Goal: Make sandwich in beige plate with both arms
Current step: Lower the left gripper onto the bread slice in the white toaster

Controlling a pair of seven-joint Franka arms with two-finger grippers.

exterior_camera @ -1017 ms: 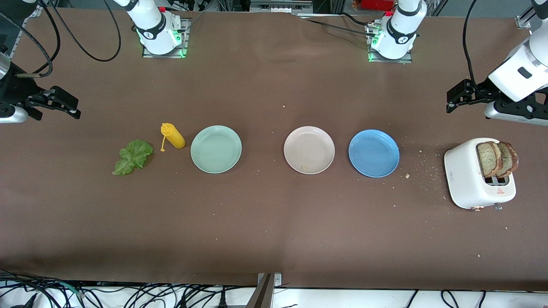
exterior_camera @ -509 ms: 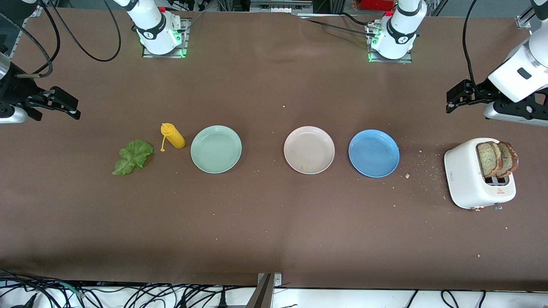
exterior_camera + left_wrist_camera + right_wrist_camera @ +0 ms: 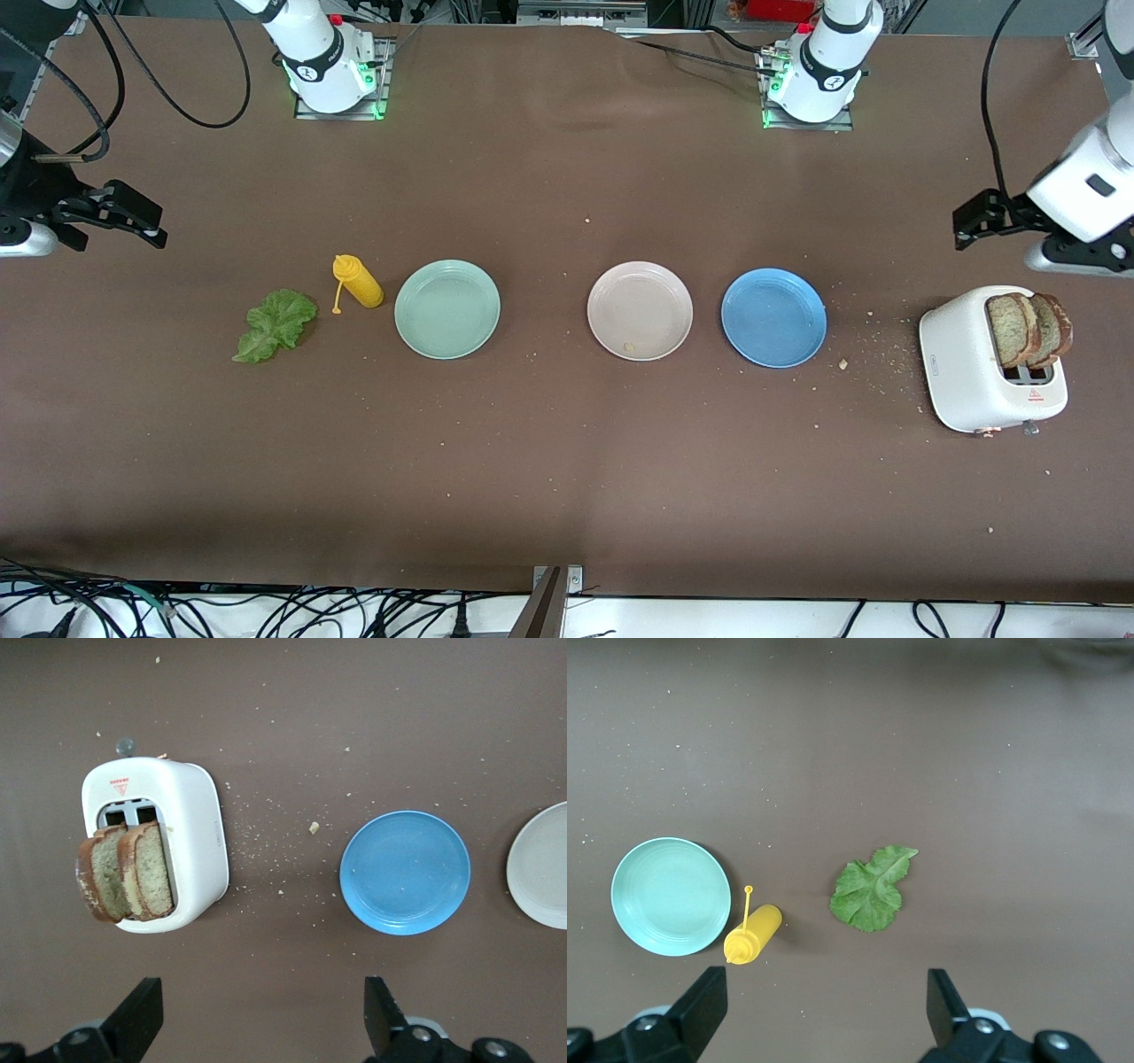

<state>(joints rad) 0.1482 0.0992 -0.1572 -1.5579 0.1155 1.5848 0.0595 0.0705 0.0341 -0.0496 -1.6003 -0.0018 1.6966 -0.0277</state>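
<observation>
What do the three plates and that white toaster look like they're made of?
The beige plate, mint-green plate and blue plate look like moulded plastic or melamine: flat even colour and a soft satin sheen; glazed ceramic can't be ruled out. The toaster seems to have a glossy white plastic shell with rounded corners and faint highlights.

Across the worktop [image 3: 567, 461] a row of things lies: lettuce [image 3: 275, 324], yellow bottle [image 3: 358, 281] just beside the mint plate [image 3: 447, 309], beige plate [image 3: 640, 310], blue plate [image 3: 773, 317], then the toaster [image 3: 974, 372] with two bread slices [image 3: 1028, 330] standing up out of its slots. A wide gap separates the mint and beige plates. Brown surface nearer the front camera is bare apart from crumbs. Both grippers, left [image 3: 974, 217] and right [image 3: 133, 217], hang spread wide above the worktop's ends.
</observation>
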